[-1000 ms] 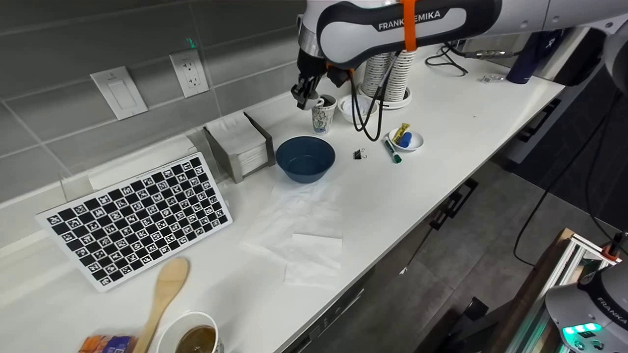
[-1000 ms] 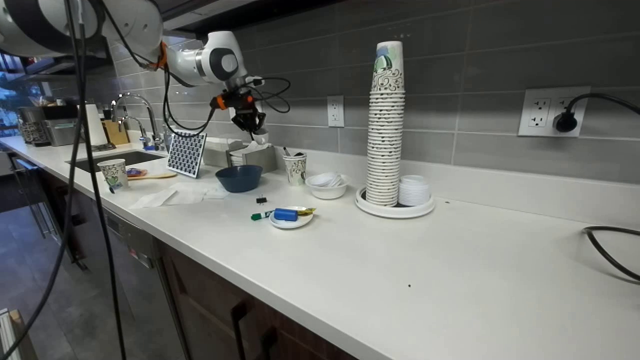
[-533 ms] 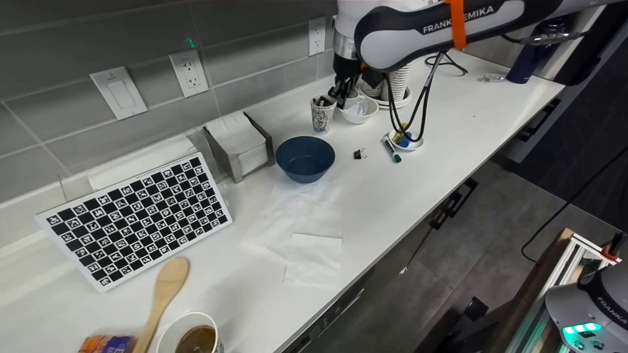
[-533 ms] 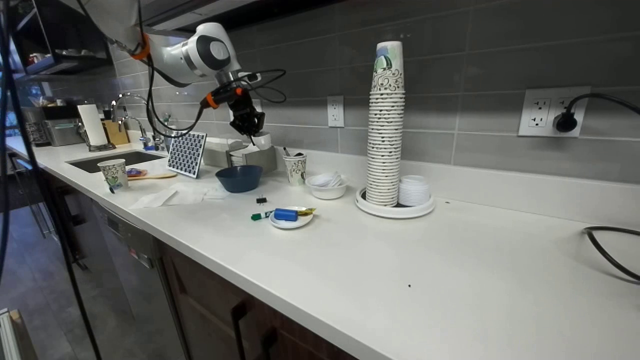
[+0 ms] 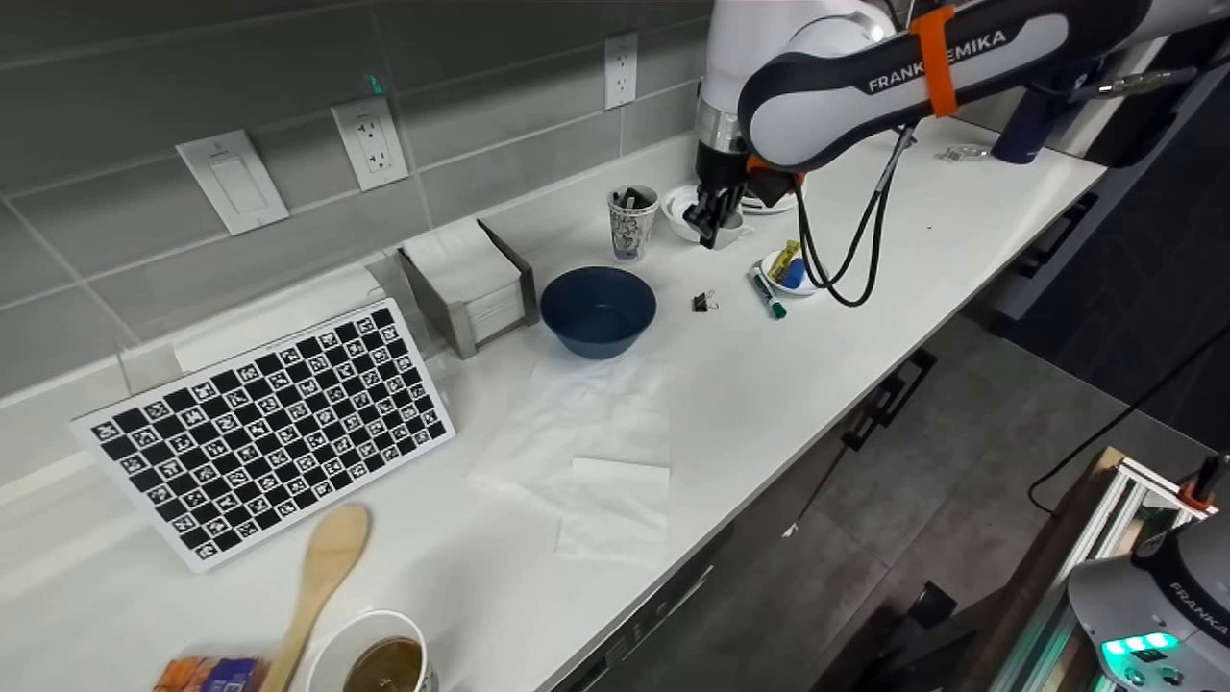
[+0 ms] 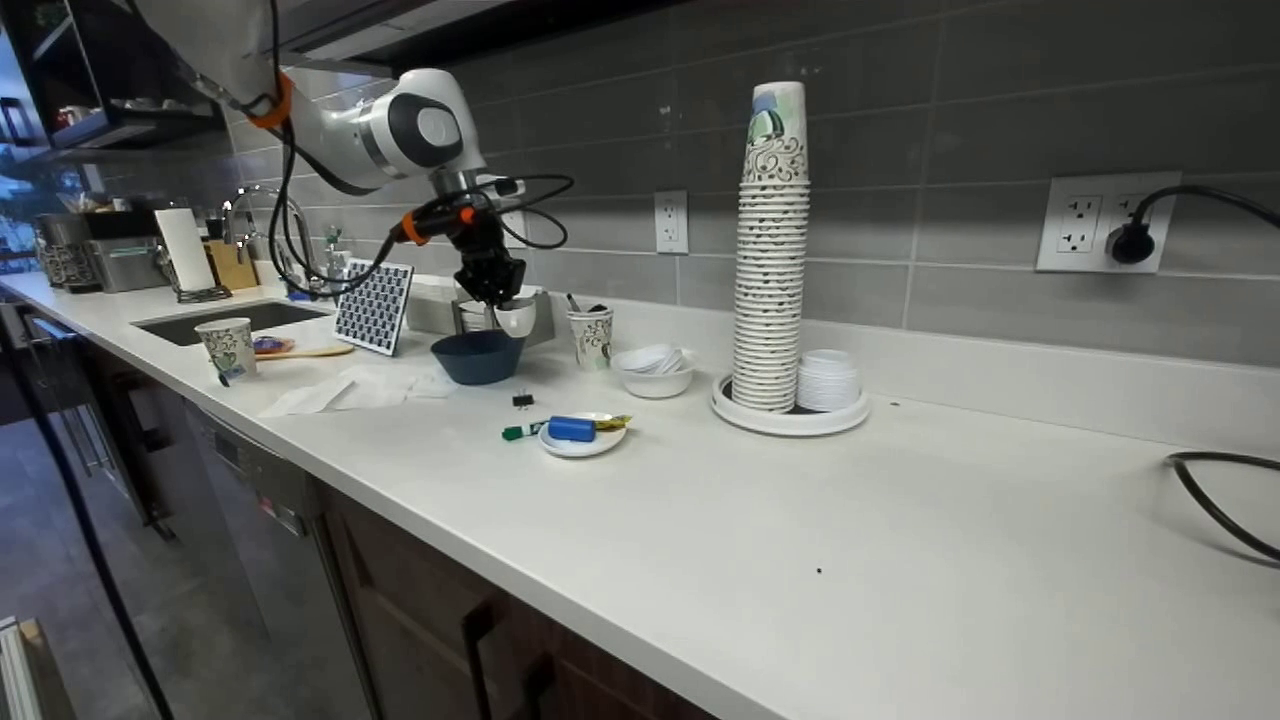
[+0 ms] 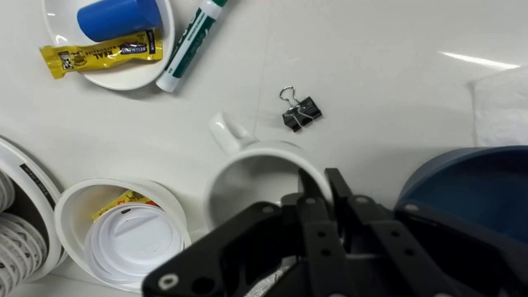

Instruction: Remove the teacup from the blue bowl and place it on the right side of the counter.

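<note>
"Why hold the small, round, white ceramic-looking teacup (image 7: 251, 181) by its rim?"

"It's thin there, so our jaws, nearly closed, pinch it. We have it above the smooth white desk (image 6: 960, 540), clear of the round, glossy, dark-blue bowl (image 5: 598, 319), likely bound for the right edge."

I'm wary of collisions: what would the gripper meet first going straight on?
Probably the counter: the gripper points roughly down, and its held teacup would likely touch first; depth is unclear.
</note>
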Motion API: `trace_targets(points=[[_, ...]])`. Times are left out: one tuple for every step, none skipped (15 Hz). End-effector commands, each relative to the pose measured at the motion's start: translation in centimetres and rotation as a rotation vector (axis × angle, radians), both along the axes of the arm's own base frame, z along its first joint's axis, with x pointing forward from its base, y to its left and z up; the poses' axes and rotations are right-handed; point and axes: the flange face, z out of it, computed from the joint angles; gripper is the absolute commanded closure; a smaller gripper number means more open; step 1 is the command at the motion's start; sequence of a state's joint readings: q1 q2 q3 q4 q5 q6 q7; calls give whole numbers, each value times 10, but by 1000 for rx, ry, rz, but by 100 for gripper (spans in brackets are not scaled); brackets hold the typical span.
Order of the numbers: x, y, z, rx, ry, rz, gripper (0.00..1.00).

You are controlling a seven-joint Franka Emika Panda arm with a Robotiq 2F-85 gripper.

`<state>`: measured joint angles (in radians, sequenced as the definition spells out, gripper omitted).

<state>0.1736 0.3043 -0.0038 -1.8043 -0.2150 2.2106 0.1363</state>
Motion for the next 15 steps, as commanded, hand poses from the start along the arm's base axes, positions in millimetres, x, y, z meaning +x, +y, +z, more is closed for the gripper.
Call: trace_targets(points=[[7,-6,-6,-34,9,-16,98],[11,-14,-12,-46,17,-34,98],[16,-25,-17,-63,19,-66,98],[21,-37,-22,-73,21,-106,98],[26,-54,-26,-77,26,-167,98],[31,-72,-28,-81,28,-229,98],[33,-92,-30,-84,35,-288,98],[35,-114,-31,-85,40,-344,98],[35,-136,-31,-93,48,-399,98],[34,-156,-32,-100,60,-454,98],[30,-178,-31,-105,76,-509,98],[26,-195,-31,-107,94,-564,98],[19,-213,-29,-96,113,-617,98],[11,-233,-29,-80,128,-669,98],[5,-250,-31,-60,143,-717,98]])
